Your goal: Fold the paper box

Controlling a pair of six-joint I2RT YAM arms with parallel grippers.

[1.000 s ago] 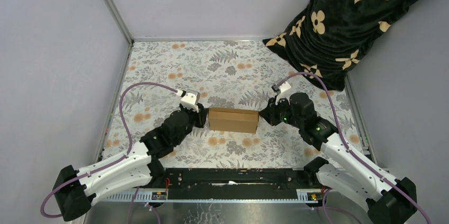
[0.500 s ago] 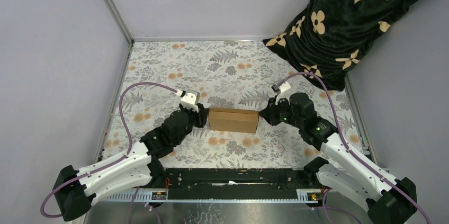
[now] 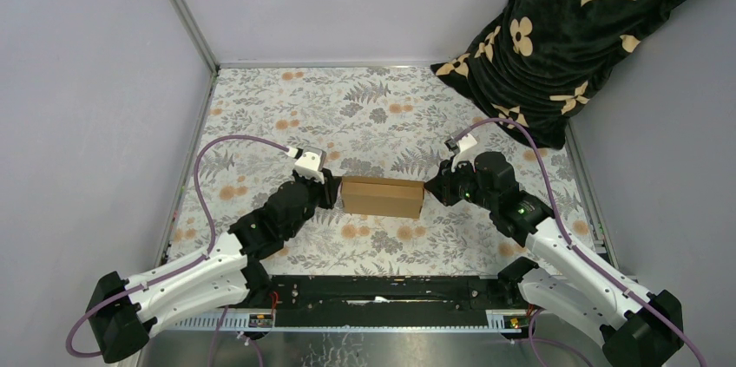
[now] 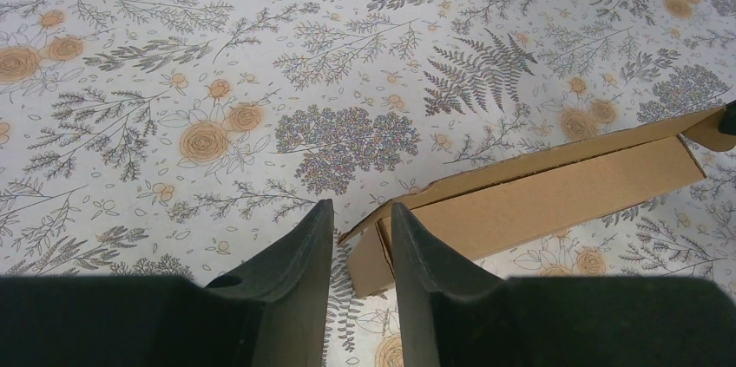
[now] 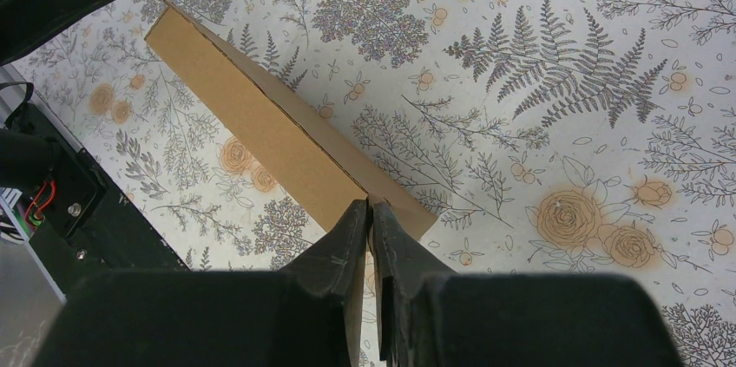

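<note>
Left tool (image 4: 358, 218) held spread, nothing pinched, paper box (image 4: 538, 198) flap just beside its right finger | right tool (image 5: 371, 207) pressed nearly together on the box's other end | box held up above mid floral worktop (image 3: 347, 98), open surface beyond | black patterned cloth (image 3: 573, 29) draped at far-right corner | right contact partly hidden

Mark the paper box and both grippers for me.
paper box (image 3: 382, 198): top external view, middle of its brown surface.
left gripper (image 4: 358, 211): left wrist view, gap between its fingertips.
right gripper (image 5: 370, 207): right wrist view, between its fingertips, at the box's end.
</note>
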